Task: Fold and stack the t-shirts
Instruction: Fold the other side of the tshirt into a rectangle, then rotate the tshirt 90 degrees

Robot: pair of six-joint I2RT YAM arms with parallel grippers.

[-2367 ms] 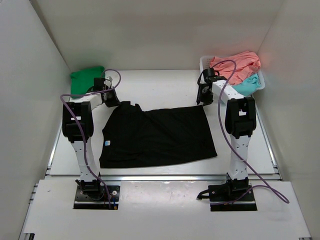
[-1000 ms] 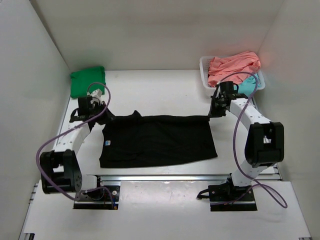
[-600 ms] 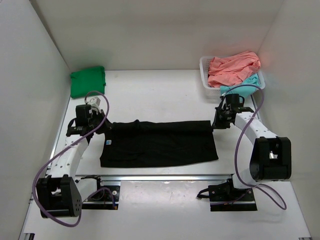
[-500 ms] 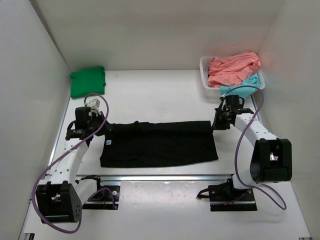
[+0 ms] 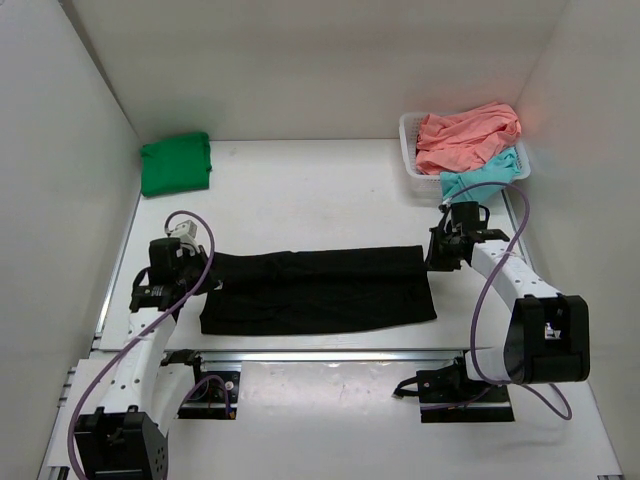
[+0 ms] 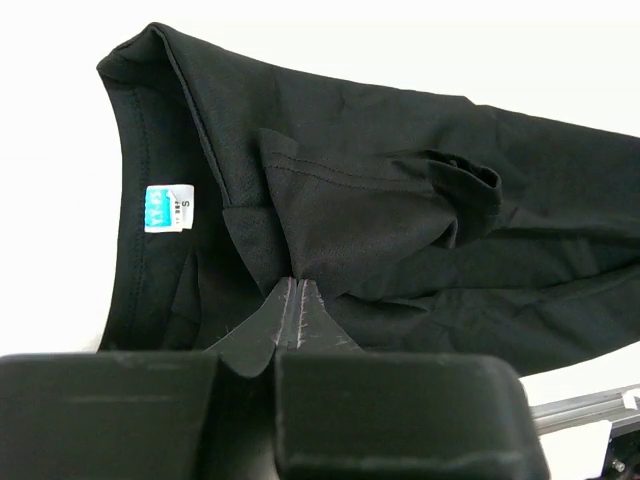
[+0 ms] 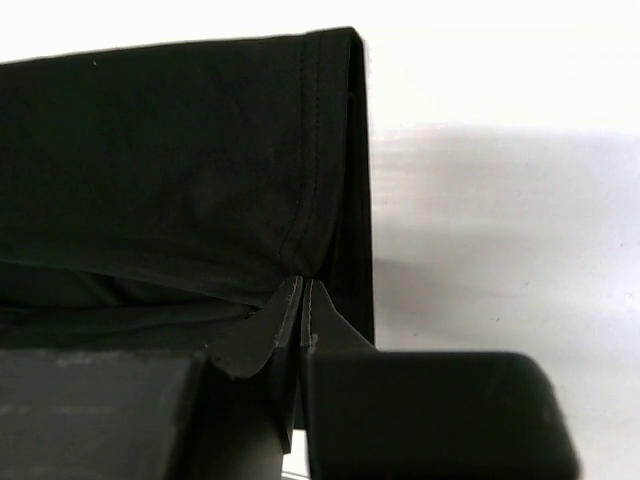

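The black t-shirt point(image 5: 320, 290) is lying across the near half of the tabletop point(image 5: 310, 190), between the two arms, as a long, low band running left to right. Its far part is sitting doubled over the near part, so a straight fold is forming the far edge and a strip of the lower layer is showing along the near side.

The left fingers point(image 6: 282, 315) are clenched on a bunched flap of cloth at the shirt's left end, close to the neckline. In the left wrist view a small pale label point(image 6: 166, 208) with a turquoise patch is showing inside the collar, and a crumpled sleeve is puckering up further along. The right fingers point(image 7: 328, 322) are pinched tight on the hemmed corner at the right end, where two layers are lining up edge on edge. The fabric is looking matte and lightly creased.

The green t-shirt point(image 5: 175, 165) is resting folded in the far left corner. The coral-pink t-shirt point(image 5: 465, 135) and teal t-shirt point(image 5: 480, 180) are lying heaped in the white basket point(image 5: 408, 130) at far right.
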